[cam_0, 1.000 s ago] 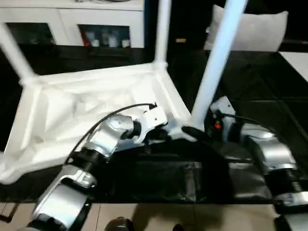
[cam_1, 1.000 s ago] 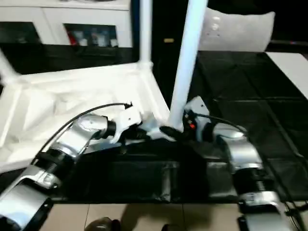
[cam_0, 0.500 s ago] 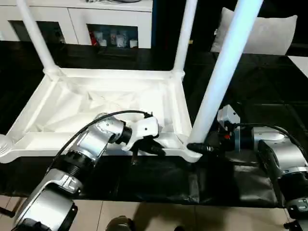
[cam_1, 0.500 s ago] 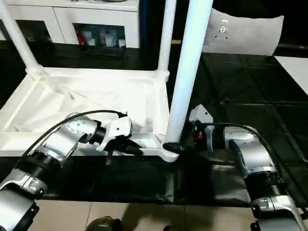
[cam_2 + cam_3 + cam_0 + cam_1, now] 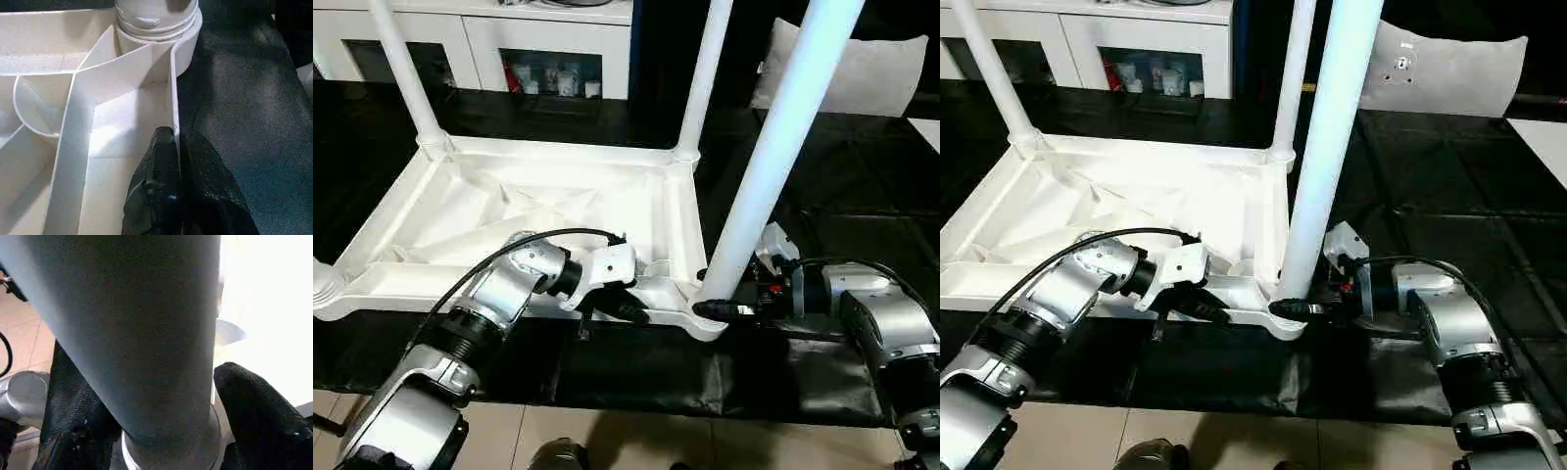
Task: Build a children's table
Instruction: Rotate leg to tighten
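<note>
The children's table (image 5: 509, 211) lies upside down on a black mat, white, its ribbed underside facing up. Three legs stand in its corner sockets: far left (image 5: 406, 73), far right (image 5: 705, 78) and near right (image 5: 773, 147). My left gripper (image 5: 631, 311) is shut on the thin near rim of the top, a little left of the near right corner; the wrist view shows its fingers (image 5: 164, 147) pinching that wall. My right gripper (image 5: 715, 308) sits at the base of the near right leg, one finger (image 5: 73, 396) on each side, pressed against the tube.
A white cabinet (image 5: 548, 39) with dark glass compartments stands behind the table. A pale cushion-like panel (image 5: 891, 73) leans at the back right. The black mat's front edge meets tan floor tiles (image 5: 607, 441) just below my forearms.
The table has turned, so it now sits square on. My right gripper's fingers have closed in on the near right leg. The left gripper keeps its hold on the rim.
</note>
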{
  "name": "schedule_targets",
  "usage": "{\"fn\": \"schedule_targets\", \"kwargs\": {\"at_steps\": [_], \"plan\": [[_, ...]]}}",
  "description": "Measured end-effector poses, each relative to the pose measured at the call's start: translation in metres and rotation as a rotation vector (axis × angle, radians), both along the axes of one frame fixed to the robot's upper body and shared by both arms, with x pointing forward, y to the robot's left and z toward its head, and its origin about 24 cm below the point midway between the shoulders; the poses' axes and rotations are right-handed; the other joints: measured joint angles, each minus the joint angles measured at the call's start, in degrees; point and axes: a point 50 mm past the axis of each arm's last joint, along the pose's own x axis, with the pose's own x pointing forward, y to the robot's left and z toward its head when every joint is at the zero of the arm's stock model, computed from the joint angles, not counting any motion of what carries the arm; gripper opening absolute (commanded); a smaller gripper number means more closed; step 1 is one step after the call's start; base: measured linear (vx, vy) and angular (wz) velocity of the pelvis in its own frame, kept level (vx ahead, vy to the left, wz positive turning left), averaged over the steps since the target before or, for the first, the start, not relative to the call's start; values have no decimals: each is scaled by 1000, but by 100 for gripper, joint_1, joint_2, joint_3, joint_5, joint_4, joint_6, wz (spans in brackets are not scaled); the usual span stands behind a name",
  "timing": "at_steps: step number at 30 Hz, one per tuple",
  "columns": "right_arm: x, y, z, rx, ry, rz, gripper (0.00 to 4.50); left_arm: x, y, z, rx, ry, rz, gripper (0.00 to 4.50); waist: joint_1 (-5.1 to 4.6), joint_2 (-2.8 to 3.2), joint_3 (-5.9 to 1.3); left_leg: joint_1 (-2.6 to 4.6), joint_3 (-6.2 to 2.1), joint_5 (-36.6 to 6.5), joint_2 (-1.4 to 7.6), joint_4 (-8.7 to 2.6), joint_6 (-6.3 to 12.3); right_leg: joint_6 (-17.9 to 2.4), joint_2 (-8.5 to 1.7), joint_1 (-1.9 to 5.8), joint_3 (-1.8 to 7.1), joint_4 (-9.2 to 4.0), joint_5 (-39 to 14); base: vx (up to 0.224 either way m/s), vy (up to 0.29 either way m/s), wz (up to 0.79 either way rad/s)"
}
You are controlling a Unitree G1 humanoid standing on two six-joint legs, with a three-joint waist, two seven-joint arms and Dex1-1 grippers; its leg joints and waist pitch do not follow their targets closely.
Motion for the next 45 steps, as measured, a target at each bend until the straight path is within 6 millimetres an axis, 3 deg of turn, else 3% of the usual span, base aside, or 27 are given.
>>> {"fn": "schedule_targets", "kwargs": {"at_steps": [9,16,23,27,31,32,33,35,37,41,45], "plan": [[-1,1,3,-2,-8,11,219,-1,0,0,-1,-3,-2,0,-3,-2,-2,1,0,0,1,5,0,0,0,1,0,5,0,0,0,0],[2,9,-1,19,-14,-104,210,3,2,-3,-16,15,90,0,-34,3,-9,19,0,2,2,10,-2,-7,0,7,1,16,5,0,0,0],[38,24,-5,4,-40,-566,205,24,-21,-5,-48,-5,403,0,-372,0,-9,19,0,13,2,28,-16,-9,0,3,2,2,10,0,0,0],[55,35,-3,-3,-51,-789,204,31,-37,-5,-64,-22,533,0,-464,-1,-9,20,0,13,3,26,-17,-9,0,-3,1,1,21,0,0,0],[62,42,-2,-13,-82,-885,204,34,-45,-4,-63,-44,567,0,-470,-1,-9,15,-1,11,3,13,-16,-17,0,-7,-1,-1,45,0,0,0],[63,42,-2,-14,-90,-886,256,34,-45,-3,-63,-46,567,0,-459,-1,-9,13,0,10,3,6,-15,-14,0,-9,-1,-4,44,0,0,0],[63,42,-1,-13,-94,-885,269,34,-45,-3,-64,-48,567,0,-439,0,-9,11,0,9,3,0,-12,-11,1,-12,-3,-6,41,0,0,0],[62,43,-2,-11,-92,-878,271,34,-45,-3,-66,-51,561,0,-404,0,-9,10,0,12,3,-4,-4,-9,1,-17,-5,-6,38,0,0,0],[62,42,-2,-8,-93,-869,309,34,-45,-3,-65,-55,554,0,-389,0,-9,10,0,11,3,-5,-4,-9,1,-18,-5,-5,38,0,0,0],[59,40,-2,-9,-105,-807,341,33,-40,-3,-55,-85,503,0,-343,1,-8,10,0,10,3,-2,-11,-11,1,-18,-5,-4,41,0,0,0],[51,30,-1,-48,-149,-651,370,33,-30,-3,-46,-92,453,0,-293,0,-7,9,0,10,3,2,-12,-11,0,-13,-4,-5,42,0,0,0]]}}
